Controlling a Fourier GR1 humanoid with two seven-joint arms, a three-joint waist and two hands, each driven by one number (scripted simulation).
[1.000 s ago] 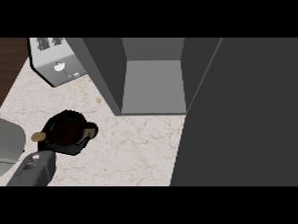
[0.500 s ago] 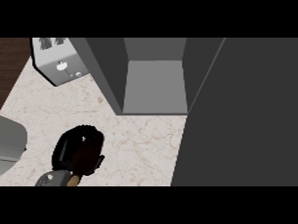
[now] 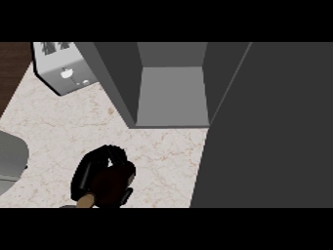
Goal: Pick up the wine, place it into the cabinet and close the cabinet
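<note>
Black fingers of the left hand [image 3: 90, 172] curl round the dark wine [image 3: 111, 183] bottle at the frame's lower left, over the marble counter [image 3: 161, 151]. Above centre, the grey cabinet [image 3: 173, 97] stands open; a toaster [image 3: 62, 71] sits upper left.

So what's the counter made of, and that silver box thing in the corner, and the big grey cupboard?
The counter looks like pale stone, maybe marble: cream with thin brownish veins and a matt face. The silver box, a toaster, looks like brushed metal, light grey with a soft sheen and dark slots on top. The cabinet shows flat, plain grey panels without grain; painted board or metal, I can't tell which.
</note>
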